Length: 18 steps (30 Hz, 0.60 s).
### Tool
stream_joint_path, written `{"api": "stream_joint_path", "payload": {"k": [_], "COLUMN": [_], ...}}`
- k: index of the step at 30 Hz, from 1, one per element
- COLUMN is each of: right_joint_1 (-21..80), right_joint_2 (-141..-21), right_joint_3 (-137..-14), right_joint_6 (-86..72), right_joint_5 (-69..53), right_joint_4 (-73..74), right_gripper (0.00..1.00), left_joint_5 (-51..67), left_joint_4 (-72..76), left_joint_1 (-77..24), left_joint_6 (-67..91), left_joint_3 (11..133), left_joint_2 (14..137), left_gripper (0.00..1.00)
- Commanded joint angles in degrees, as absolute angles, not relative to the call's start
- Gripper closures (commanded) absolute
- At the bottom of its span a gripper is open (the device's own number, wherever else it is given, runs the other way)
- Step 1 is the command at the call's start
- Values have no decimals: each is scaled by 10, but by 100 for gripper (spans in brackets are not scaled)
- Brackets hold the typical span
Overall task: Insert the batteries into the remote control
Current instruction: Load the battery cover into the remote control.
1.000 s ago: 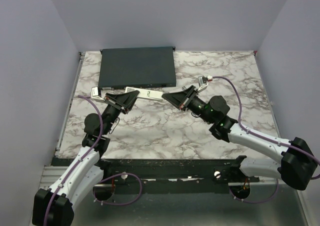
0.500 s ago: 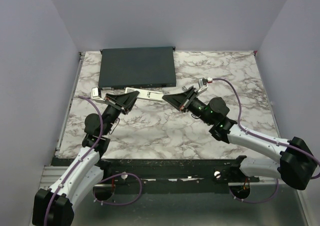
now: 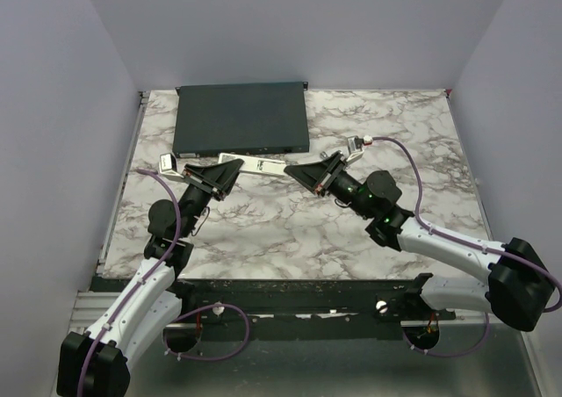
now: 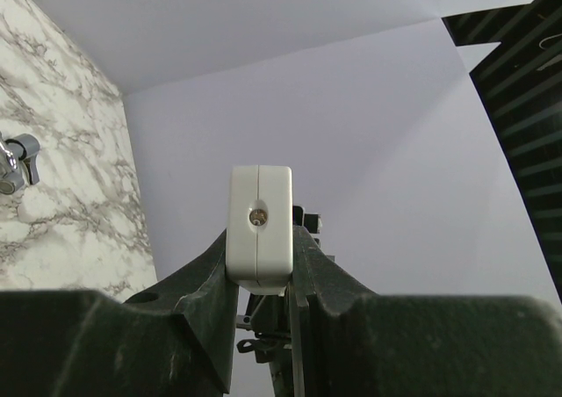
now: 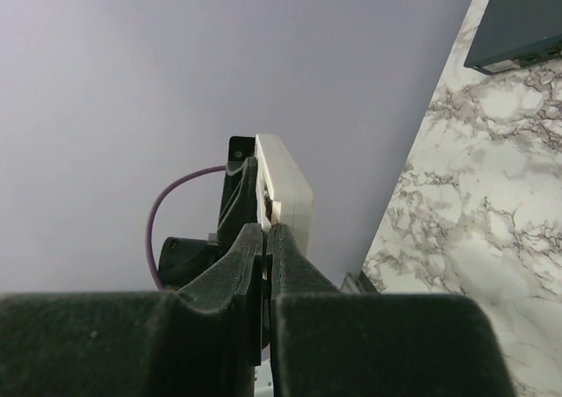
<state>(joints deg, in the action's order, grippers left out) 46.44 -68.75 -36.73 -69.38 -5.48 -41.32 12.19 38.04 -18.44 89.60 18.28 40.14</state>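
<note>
White remote control (image 4: 260, 226), end-on only from the left wrist, pinched by left gripper (image 4: 261, 249); right gripper (image 5: 265, 232) closed.

Right gripper (image 3: 292, 169): stays at the end of the remote control (image 3: 255, 164).
Right arm (image 3: 439, 239): elbow shifts leftward.

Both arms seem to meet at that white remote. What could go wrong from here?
1. The left gripper clamps the remote control near one end only, so a sideways push could twist it or make it slip out.
2. The right gripper is shut with its tips at the remote's other end. Whether it pinches anything is unclear, and a hard tug there might jerk the remote loose.
3. The dark box sits lower, on the table, so only a low swing could knock into it.
</note>
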Motion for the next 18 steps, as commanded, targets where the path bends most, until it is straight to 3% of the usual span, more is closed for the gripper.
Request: {"api": "stream_joint_path", "payload": {"k": [1,18], "right_joint_1": [468,467], "right_joint_2": [-701,-716], "right_joint_3": [-376,-406], "right_joint_6": [-672,-653], "right_joint_5": [-45,-45], "right_joint_4": [-363,-342], "right_gripper": [99,99], "left_joint_5": [122,130], "left_joint_4": [440,450], "left_joint_1": [-186,-186], "left_joint_6": [928,926], "left_joint_3": [192,198], "left_joint_2": [388,401], "left_gripper": [100,100]}}
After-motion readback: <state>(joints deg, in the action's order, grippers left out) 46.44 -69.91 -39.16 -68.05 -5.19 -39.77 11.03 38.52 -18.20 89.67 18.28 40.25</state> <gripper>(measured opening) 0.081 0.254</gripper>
